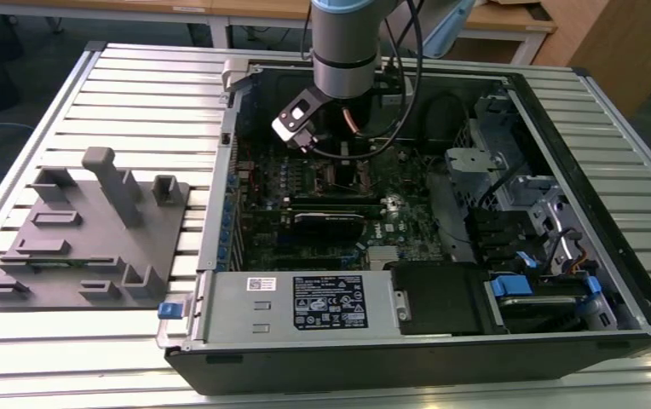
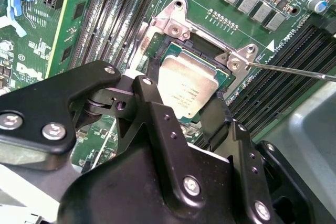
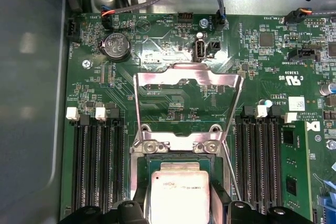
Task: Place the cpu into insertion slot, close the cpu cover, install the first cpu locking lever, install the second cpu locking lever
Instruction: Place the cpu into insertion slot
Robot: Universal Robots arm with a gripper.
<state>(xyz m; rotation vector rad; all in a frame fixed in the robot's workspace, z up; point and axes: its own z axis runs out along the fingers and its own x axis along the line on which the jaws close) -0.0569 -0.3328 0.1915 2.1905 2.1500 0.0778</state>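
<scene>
The cpu (image 2: 190, 80), a flat square chip with a silver-tan top, lies over the insertion slot (image 2: 172, 26) on the green motherboard. My gripper (image 2: 186, 98) has its black fingers (image 2: 152, 95) against two opposite edges of the chip, shut on it. In the first wrist view the cpu (image 3: 181, 190) sits in the silver-rimmed insertion slot (image 3: 178, 148) between the gripper (image 3: 181, 212) fingertips. The cpu cover (image 3: 157, 78), a thin silver frame, stands swung open beyond the slot. A thin locking lever (image 2: 294, 70) sticks out unlatched beside the socket. In the exterior view the gripper (image 1: 344, 158) is down inside the case.
Long black memory slots (image 3: 97, 166) flank the socket on both sides. The open computer case (image 1: 598, 256) walls in the board, with a power supply (image 1: 302, 302) at the front and cables (image 1: 417, 111) near the arm. A grey fixture (image 1: 87, 230) stands at the exterior view's left.
</scene>
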